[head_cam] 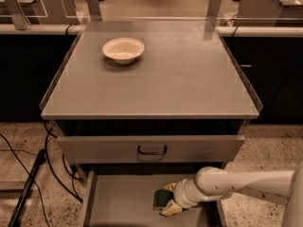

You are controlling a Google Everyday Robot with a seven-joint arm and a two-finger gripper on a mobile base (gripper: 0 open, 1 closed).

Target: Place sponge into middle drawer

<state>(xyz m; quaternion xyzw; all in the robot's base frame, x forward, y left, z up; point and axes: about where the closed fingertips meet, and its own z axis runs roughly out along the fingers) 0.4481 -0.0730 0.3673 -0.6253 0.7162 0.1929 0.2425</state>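
Reaching in from the right, my robot's white two-finger gripper (166, 200) hung low inside the wide grey metal middle drawer (118, 203), jaws opening around the dark green and pale yellow foam sponge (160, 198) over the right half of the floor; whether it touched, I could not tell. I judged the clean finish was to open wide, then withdraw without clipping the grey handled drawer front (199, 148) above.
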